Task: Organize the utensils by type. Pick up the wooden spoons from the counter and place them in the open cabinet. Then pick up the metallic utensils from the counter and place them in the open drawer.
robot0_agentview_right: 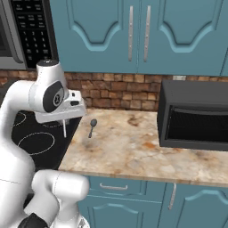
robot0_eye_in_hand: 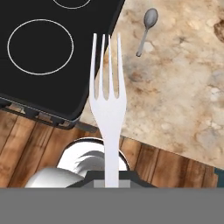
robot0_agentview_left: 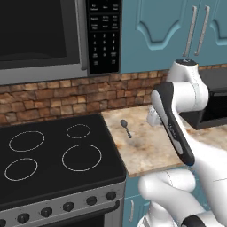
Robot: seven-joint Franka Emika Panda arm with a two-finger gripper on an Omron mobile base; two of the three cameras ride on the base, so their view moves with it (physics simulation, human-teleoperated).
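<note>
My gripper (robot0_eye_in_hand: 112, 178) is shut on the handle of a thin shiny silver fork (robot0_eye_in_hand: 108, 94), whose tines point away from the hand. In the right base view the gripper (robot0_agentview_right: 65, 119) hangs over the seam between stovetop and counter, and the fork (robot0_agentview_right: 64, 129) points straight down from it. A short dark-grey spoon (robot0_agentview_left: 126, 127) (robot0_agentview_right: 92, 127) (robot0_eye_in_hand: 148, 27) lies loose on the beige marbled counter (robot0_agentview_right: 133, 149) (robot0_agentview_left: 148, 148) (robot0_eye_in_hand: 183, 87), a little to the right of the gripper and apart from it.
A black stovetop (robot0_agentview_left: 53, 155) (robot0_eye_in_hand: 43, 52) adjoins the counter's left side. At the counter's right stands a black countertop oven (robot0_agentview_right: 193, 116) (robot0_agentview_left: 215, 104). Closed teal upper cabinets (robot0_agentview_right: 138, 31) and a microwave (robot0_agentview_left: 44, 35) hang above. Wooden floor (robot0_eye_in_hand: 166, 166) lies below the counter's front edge.
</note>
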